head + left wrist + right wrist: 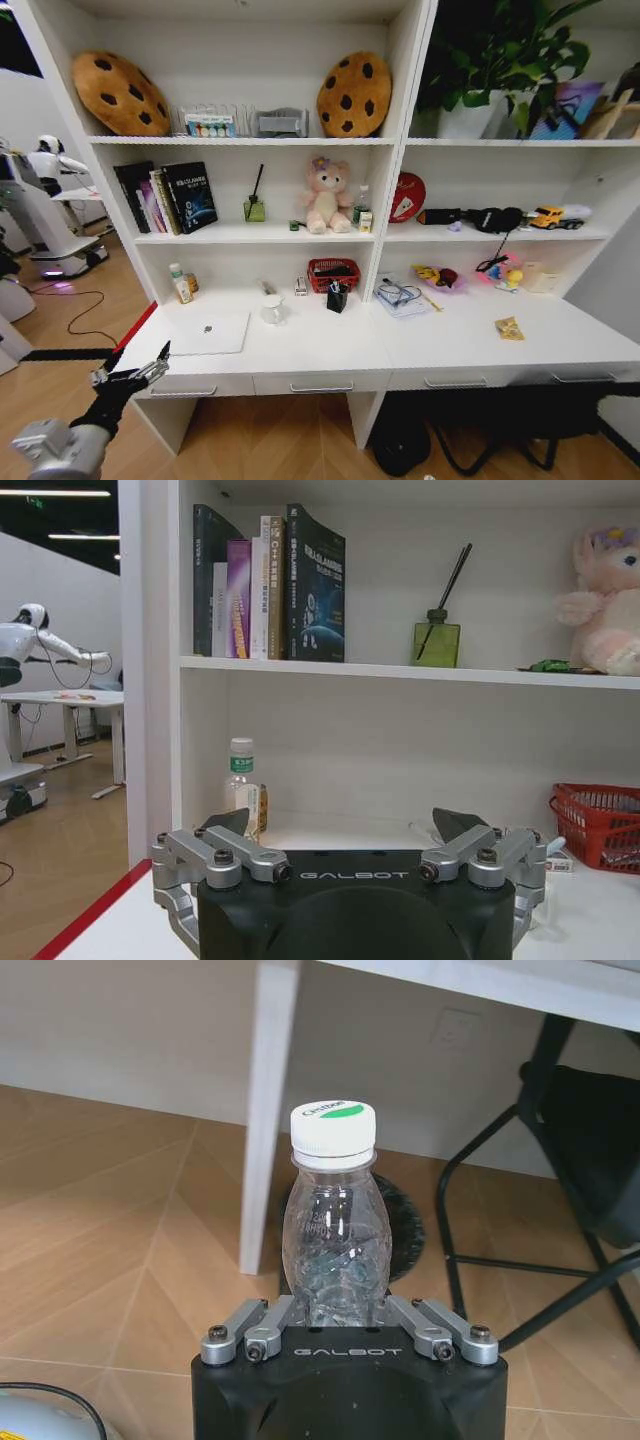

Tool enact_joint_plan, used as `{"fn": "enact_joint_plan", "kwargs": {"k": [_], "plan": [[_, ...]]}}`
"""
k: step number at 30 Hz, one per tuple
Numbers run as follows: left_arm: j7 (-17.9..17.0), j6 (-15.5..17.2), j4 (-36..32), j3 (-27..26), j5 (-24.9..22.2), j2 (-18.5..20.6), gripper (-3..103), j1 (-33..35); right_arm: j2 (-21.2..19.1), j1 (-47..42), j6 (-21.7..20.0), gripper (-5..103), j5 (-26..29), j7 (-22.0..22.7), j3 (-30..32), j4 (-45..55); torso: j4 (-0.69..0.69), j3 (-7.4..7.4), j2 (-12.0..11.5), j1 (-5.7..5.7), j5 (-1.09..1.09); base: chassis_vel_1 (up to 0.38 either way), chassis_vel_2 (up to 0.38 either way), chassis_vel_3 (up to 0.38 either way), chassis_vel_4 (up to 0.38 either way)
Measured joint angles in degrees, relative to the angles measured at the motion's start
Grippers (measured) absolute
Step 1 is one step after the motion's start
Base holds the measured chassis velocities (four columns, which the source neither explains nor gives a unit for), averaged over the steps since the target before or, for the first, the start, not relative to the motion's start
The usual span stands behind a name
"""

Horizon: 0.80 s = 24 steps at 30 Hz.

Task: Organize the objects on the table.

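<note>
A slim silver laptop (210, 333) lies shut on the left end of the white table (330, 350). My left gripper (135, 375) hovers open just off the table's front left corner, level with its edge. In the left wrist view this gripper (347, 830) faces the shelving, with nothing between its fingers (235, 825). A small green toy car (548, 665) sits on the shelf beside the pink plush. A black cup with pens (337, 296) stands mid-table. My right gripper (340, 1310) is shut on a clear plastic bottle (335, 1230) with a white cap, held upright above the wooden floor.
A red mesh basket (333, 270), a small glass (272, 308), two small bottles (181, 284), glasses (400, 293) and a yellow packet (509, 328) sit on the table. Books (270, 585) and a diffuser (437, 640) fill the shelf above. Black chair legs (520, 1210) stand under the table.
</note>
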Motion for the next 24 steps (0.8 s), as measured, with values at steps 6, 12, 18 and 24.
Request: {"fn": "enact_joint_plan", "kwargs": {"k": [6,12,18,24], "plan": [[0.0,0.0,0.0,0.0,0.0,0.0,100,0.0,0.03,-0.9,2.0,25,0.11,-0.32,0.84,-0.1,-0.01,0.0,-0.01,0.0,0.01,-0.195,-0.237,0.207,0.211],[-0.01,0.0,0.0,0.0,0.0,0.0,100,0.0,0.36,-1.5,3.87,25,-0.28,-0.5,1.05,0.22,-0.01,0.0,0.0,0.0,0.01,-0.273,-0.273,0.269,0.275],[0.04,0.0,0.0,0.01,0.0,0.0,100,0.0,0.72,-1.21,4.99,25,-1.2,-0.5,0.87,-0.15,0.0,0.01,-0.01,0.01,0.03,-0.319,-0.32,0.325,0.308],[0.05,0.0,-0.01,0.01,0.0,-0.01,100,0.01,0.98,-0.36,8.93,25,-3.85,-4.21,0.3,-1.05,0.02,0.01,-0.01,0.0,0.08,-0.265,-0.295,0.292,0.269]]}}
